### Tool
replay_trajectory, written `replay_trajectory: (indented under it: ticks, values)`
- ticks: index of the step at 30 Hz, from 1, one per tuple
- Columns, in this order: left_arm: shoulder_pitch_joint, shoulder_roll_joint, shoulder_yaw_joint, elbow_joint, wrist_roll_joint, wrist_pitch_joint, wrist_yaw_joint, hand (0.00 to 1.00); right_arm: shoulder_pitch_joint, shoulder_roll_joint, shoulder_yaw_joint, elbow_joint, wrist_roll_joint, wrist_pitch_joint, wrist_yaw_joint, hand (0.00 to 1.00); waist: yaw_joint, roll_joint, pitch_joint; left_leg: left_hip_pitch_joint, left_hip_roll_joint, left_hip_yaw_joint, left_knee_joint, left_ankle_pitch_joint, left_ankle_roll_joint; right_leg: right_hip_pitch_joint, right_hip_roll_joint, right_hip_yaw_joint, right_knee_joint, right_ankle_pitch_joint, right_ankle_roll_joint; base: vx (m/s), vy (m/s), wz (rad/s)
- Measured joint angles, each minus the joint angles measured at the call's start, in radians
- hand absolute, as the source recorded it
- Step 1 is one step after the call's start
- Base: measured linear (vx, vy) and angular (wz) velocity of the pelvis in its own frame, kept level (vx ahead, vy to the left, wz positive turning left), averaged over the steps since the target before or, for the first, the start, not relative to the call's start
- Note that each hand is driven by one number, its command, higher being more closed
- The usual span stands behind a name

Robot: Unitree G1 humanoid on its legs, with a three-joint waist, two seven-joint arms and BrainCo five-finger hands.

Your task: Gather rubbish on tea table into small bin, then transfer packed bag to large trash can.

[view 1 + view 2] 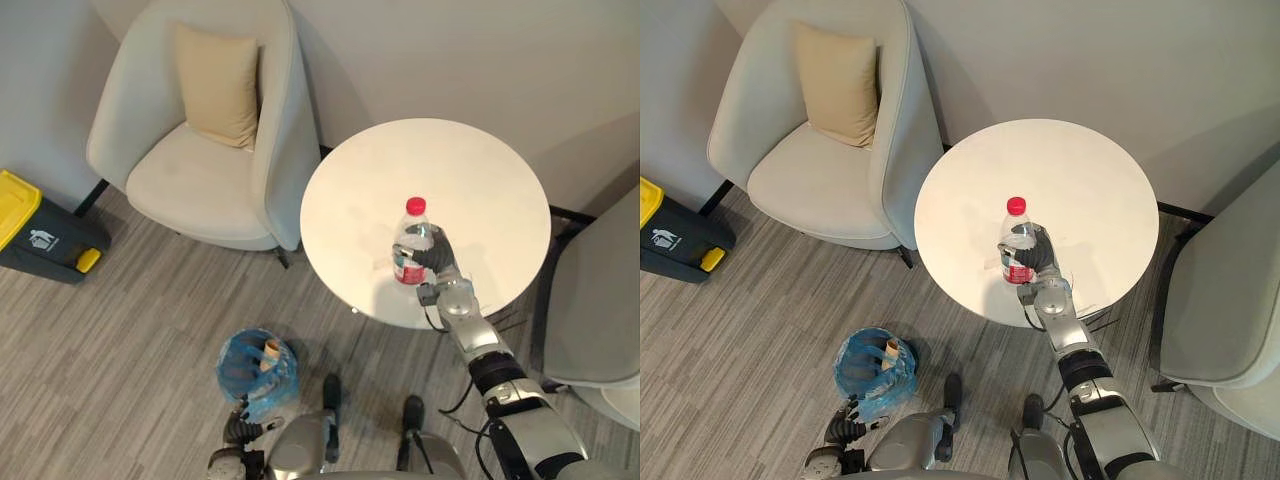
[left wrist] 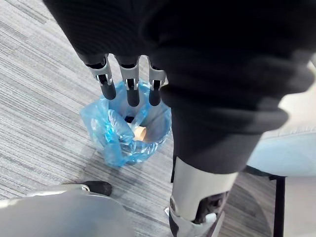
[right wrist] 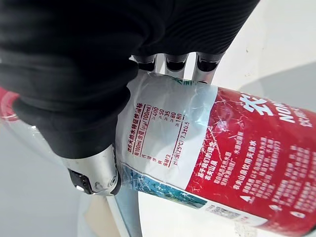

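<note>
A clear plastic bottle (image 1: 411, 243) with a red cap and red label stands upright on the round white tea table (image 1: 480, 180), near its front edge. My right hand (image 1: 434, 253) is shut on the bottle; the right wrist view shows its fingers (image 3: 170, 64) and thumb wrapped round the label (image 3: 207, 148). On the floor left of the table sits the small bin (image 1: 257, 372), lined with a blue bag and holding a brown scrap (image 2: 139, 132). My left hand (image 1: 240, 428) hangs low beside the bin, its fingers (image 2: 132, 89) straight above the bag.
A beige armchair (image 1: 200, 140) with a tan cushion stands at the back left. A dark large trash can (image 1: 40, 232) with a yellow lid is at the far left. Another pale chair (image 1: 600, 300) stands right of the table.
</note>
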Motion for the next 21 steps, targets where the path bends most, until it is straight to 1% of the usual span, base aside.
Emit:
replay_trajectory:
  ticks: [1, 4, 6, 7, 9, 11, 12, 13, 15, 16, 17, 18, 19, 20, 21]
  values:
    - [-0.003, 0.000, 0.000, -0.002, 0.000, 0.000, 0.000, 0.00, 0.020, -0.003, 0.000, -0.025, 0.000, 0.000, 0.000, 1.00, -0.001, 0.000, 0.000, 0.001, -0.001, -0.008, 0.000, 0.000, 0.000, 0.007, 0.000, -0.008, -0.005, 0.000, 0.000, 0.09, -0.033, 0.27]
    - [-0.016, -0.005, 0.001, -0.010, 0.005, 0.000, -0.001, 0.00, 0.147, -0.011, 0.001, -0.191, -0.004, -0.001, 0.012, 1.00, -0.003, -0.005, 0.003, 0.012, -0.005, -0.042, 0.000, -0.001, -0.001, 0.034, 0.000, -0.030, -0.005, -0.008, 0.007, 0.07, -0.024, 0.32]
    - [-0.016, -0.005, 0.008, -0.011, 0.007, 0.000, -0.001, 0.00, 0.246, -0.007, 0.021, -0.319, -0.005, -0.013, 0.032, 1.00, -0.003, -0.015, 0.005, 0.035, -0.010, -0.049, 0.000, -0.010, -0.001, 0.059, -0.002, -0.041, 0.005, -0.031, 0.008, 0.03, -0.022, 0.17]
    - [-0.015, -0.004, 0.010, -0.011, 0.007, 0.000, -0.001, 0.00, 0.273, -0.006, 0.030, -0.354, -0.005, -0.014, 0.039, 1.00, -0.003, -0.019, 0.006, 0.041, -0.011, -0.051, 0.001, -0.012, -0.002, 0.065, -0.003, -0.043, 0.010, -0.036, 0.007, 0.01, -0.022, 0.17]
    - [-0.016, 0.004, 0.011, -0.010, 0.009, 0.000, -0.001, 0.00, 0.358, 0.012, 0.054, -0.446, -0.006, -0.036, 0.066, 1.00, -0.008, -0.036, 0.005, 0.050, -0.016, -0.080, 0.005, -0.017, -0.003, 0.077, -0.007, -0.067, 0.037, -0.066, 0.003, -0.02, -0.018, 0.32]
    - [-0.017, 0.010, 0.014, -0.008, 0.009, 0.000, -0.001, 0.00, 0.422, 0.029, 0.078, -0.511, -0.007, -0.052, 0.076, 1.00, -0.009, -0.056, -0.001, 0.049, -0.020, -0.115, 0.005, -0.016, -0.003, 0.081, -0.014, -0.099, 0.061, -0.087, 0.000, -0.02, -0.027, 0.46]
    - [-0.017, 0.011, 0.016, -0.007, 0.009, 0.000, -0.001, 0.00, 0.440, 0.032, 0.080, -0.529, -0.009, -0.054, 0.081, 1.00, -0.009, -0.062, -0.004, 0.047, -0.022, -0.130, 0.004, -0.013, -0.005, 0.083, -0.016, -0.112, 0.065, -0.093, -0.001, -0.01, -0.036, 0.68]
    - [-0.018, 0.012, 0.025, 0.000, 0.009, 0.000, 0.000, 0.00, 0.473, 0.042, 0.088, -0.563, -0.016, -0.057, 0.090, 1.00, -0.009, -0.074, -0.013, 0.043, -0.028, -0.165, 0.000, -0.001, -0.009, 0.092, -0.018, -0.150, 0.075, -0.106, -0.002, -0.01, -0.054, 0.82]
    - [-0.021, 0.012, 0.030, 0.006, 0.010, 0.000, 0.001, 0.00, 0.493, 0.053, 0.109, -0.587, -0.043, -0.068, 0.089, 1.00, -0.008, -0.086, -0.025, 0.024, -0.035, -0.201, -0.004, 0.017, -0.013, 0.092, -0.022, -0.202, 0.089, -0.120, -0.007, -0.01, -0.060, 0.95]
    - [-0.038, 0.010, 0.027, 0.012, 0.010, 0.001, 0.003, 0.00, 0.492, 0.060, 0.111, -0.593, -0.047, -0.081, 0.086, 1.00, -0.007, -0.091, -0.027, -0.003, -0.049, -0.200, -0.004, 0.051, -0.008, 0.091, -0.027, -0.254, 0.097, -0.128, -0.012, -0.05, -0.030, 1.14]
    - [-0.053, 0.003, 0.015, 0.021, 0.010, 0.003, 0.004, 0.00, 0.491, 0.070, 0.108, -0.593, -0.048, -0.082, 0.082, 1.00, -0.007, -0.094, -0.028, -0.025, -0.058, -0.154, -0.007, 0.095, 0.017, 0.090, -0.042, -0.296, 0.104, -0.133, -0.016, -0.08, 0.004, 1.52]
    - [-0.057, -0.019, 0.000, 0.016, 0.010, 0.001, 0.007, 0.00, 0.480, 0.073, 0.108, -0.593, -0.063, -0.081, 0.063, 1.00, -0.007, -0.087, -0.033, -0.036, -0.057, 0.018, -0.030, 0.086, 0.115, 0.092, -0.058, -0.367, 0.109, -0.132, -0.023, -0.11, 0.047, 1.20]
    - [-0.058, -0.031, 0.005, 0.016, 0.010, 0.001, 0.011, 0.00, 0.474, 0.073, 0.109, -0.593, -0.078, -0.082, 0.063, 1.00, -0.008, -0.075, -0.041, -0.040, -0.042, 0.136, -0.024, 0.028, 0.182, 0.092, -0.054, -0.391, 0.113, -0.132, -0.023, -0.08, 0.051, 1.26]
    - [-0.064, -0.035, 0.004, 0.019, 0.015, 0.005, 0.020, 0.00, 0.458, 0.086, 0.108, -0.592, -0.096, -0.077, 0.048, 1.00, -0.011, -0.080, -0.047, -0.059, 0.002, 0.321, 0.006, -0.044, 0.188, 0.091, -0.072, -0.440, 0.123, -0.134, -0.021, -0.05, 0.041, 0.99]
    - [-0.069, -0.035, 0.001, 0.019, 0.019, 0.004, 0.021, 0.00, 0.448, 0.091, 0.109, -0.591, -0.109, -0.076, 0.039, 1.00, -0.019, -0.091, -0.052, -0.056, 0.016, 0.410, 0.038, -0.078, 0.187, 0.092, -0.092, -0.465, 0.123, -0.134, -0.020, 0.04, 0.068, 1.21]
